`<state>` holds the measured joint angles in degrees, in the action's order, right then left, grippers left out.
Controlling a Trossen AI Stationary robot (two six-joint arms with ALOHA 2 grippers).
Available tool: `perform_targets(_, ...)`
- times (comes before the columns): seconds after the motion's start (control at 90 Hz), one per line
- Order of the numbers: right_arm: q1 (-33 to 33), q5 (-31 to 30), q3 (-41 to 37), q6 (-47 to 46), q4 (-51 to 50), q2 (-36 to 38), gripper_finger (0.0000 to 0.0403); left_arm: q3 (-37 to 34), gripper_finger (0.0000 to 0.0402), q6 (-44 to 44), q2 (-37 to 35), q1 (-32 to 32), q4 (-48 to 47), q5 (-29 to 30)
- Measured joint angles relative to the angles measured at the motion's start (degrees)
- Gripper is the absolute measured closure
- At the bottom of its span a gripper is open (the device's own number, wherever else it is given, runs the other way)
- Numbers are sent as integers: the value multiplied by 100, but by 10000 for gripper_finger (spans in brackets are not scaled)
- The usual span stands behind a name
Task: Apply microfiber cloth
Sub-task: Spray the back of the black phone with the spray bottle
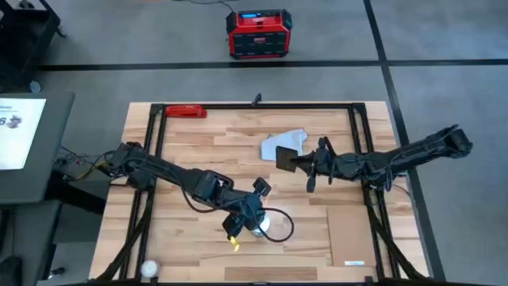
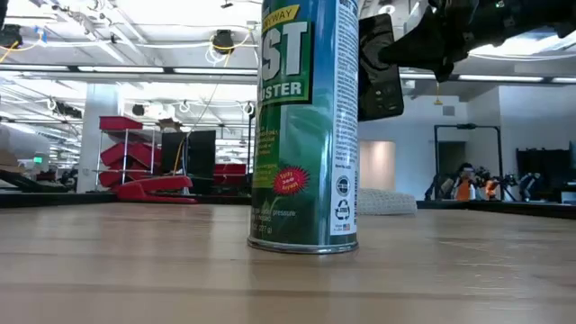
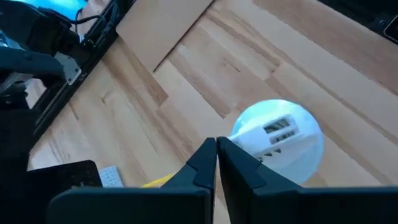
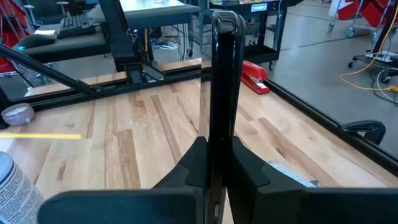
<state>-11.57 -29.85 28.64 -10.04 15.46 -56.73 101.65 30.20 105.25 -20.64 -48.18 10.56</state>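
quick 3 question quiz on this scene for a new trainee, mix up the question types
1. True or false: the right gripper is shut on the black phone, holding it up off the table.
2. Where is the microfiber cloth? A) draped over the phone B) lying on the table beside the raised phone C) in the left gripper
3. Fill in: the left gripper is shut, right next to the top of the ____ can.

Key: 1 true. 2 B. 3 duster; the can stands upright near the table's front, with a red stapler at the far edge.
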Motion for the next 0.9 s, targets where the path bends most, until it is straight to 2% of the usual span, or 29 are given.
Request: perform_targets(0.9, -181, -61, 0, -52, 4, 0, 389, 138, 401, -177, 76, 17, -164, 41)
